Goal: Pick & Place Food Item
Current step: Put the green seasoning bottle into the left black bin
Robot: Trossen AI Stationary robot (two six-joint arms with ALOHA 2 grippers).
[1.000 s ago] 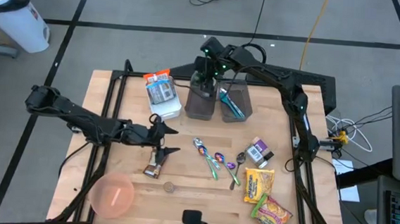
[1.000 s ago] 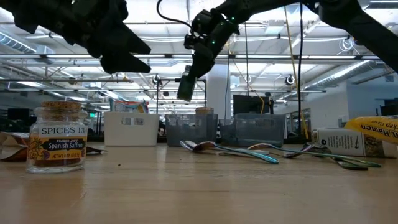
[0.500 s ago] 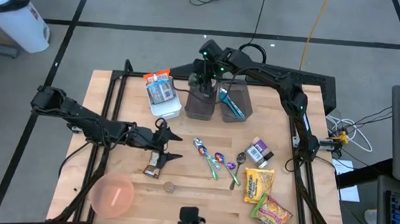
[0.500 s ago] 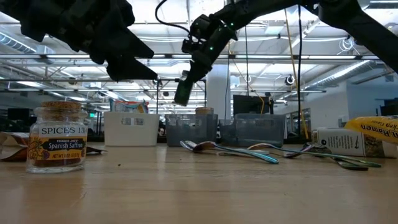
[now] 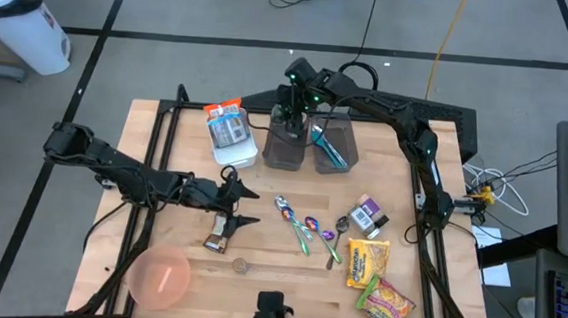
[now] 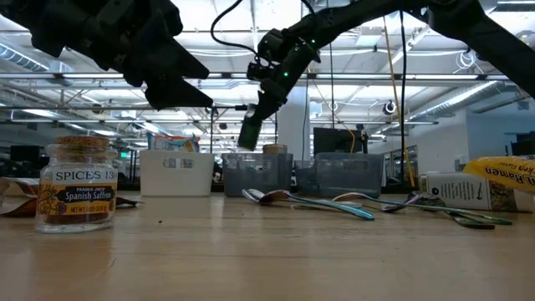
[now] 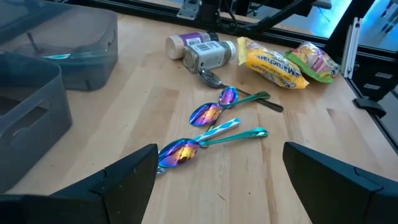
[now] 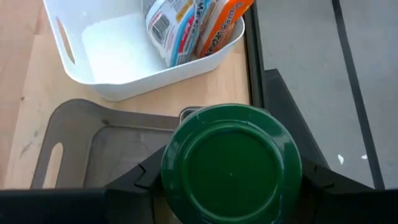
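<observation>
**Holding a green-lidded jar over the grey bins**

Hanging above the back of the table (image 5: 166,131), the right gripper (image 5: 290,107) has its fingers clamped on a jar with a green lid (image 8: 231,167). From the wrist camera the lid fills the space between the two dark fingers, and under it sit a grey bin (image 8: 93,146) and, just beside that, a white bin (image 8: 112,56) with a couple of food packets (image 8: 186,28) standing in it. From table height the jar (image 6: 250,134) hangs tilted, clear above the rim of the grey bin (image 6: 257,171).

The left gripper (image 5: 233,204) waits over the middle-left of the table with its jaws spread wide and nothing between them. Just below it in the overhead view lies a small dark packet (image 5: 218,240). Its wrist camera looks out over a cluster of iridescent spoons (image 7: 205,124), a small tin (image 7: 208,55) and a yellow noodle pack (image 7: 270,62).

Nearer the front edge are a pink bowl (image 5: 161,276) and a spice jar (image 6: 77,186), which reads "Spanish Saffron". A second grey bin (image 5: 332,145) holds a teal utensil.
</observation>
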